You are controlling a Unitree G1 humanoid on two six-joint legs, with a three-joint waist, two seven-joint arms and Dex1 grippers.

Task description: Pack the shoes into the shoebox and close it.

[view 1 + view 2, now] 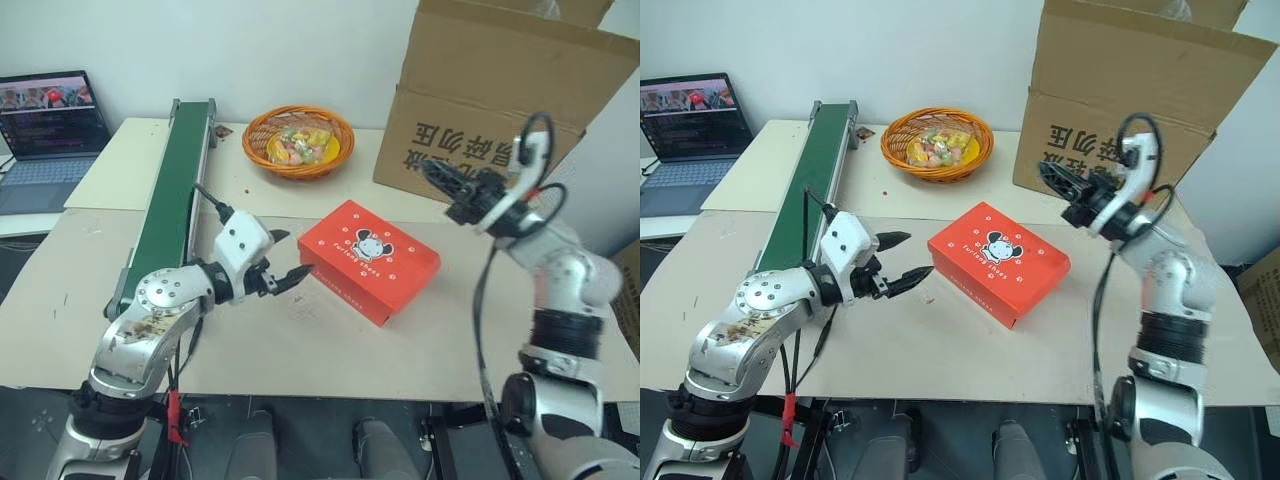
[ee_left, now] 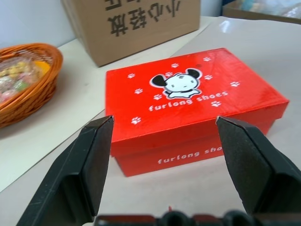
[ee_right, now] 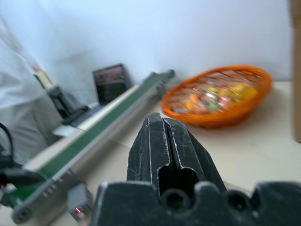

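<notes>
Laptop [image 1: 45,125]: stood open at the far left, on a lower surface beside the table, screen lit.

Conveyor [image 1: 178,190]: long green belt in a grey frame, ran from the table's near left edge back toward the wall.

Left gripper [image 1: 285,256]: hovered well above the table [image 1: 330,350], to the left of the shoebox, pointing at its near end; fingers spread wide apart, nothing between them. In the left wrist view both black fingers [image 2: 89,160] framed the box without touching it.

Basket [image 1: 298,140]: orange wicker, round, held brightly wrapped sweets; sat at the back of the table, between the conveyor and the carton.

Shoebox [image 1: 368,258]: red-orange, lid shut, cartoon dog and white paw prints on top; lay flat near the table's middle, turned at an angle to the table's edge.

Carton [image 1: 500,100]: large, brown, printed with Chinese characters; stood at the rear right, flaps up.

Right gripper [image 1: 432,171]: raised in the air right of the shoebox and well clear of it, in front of the carton; fingers pressed together, empty
</notes>
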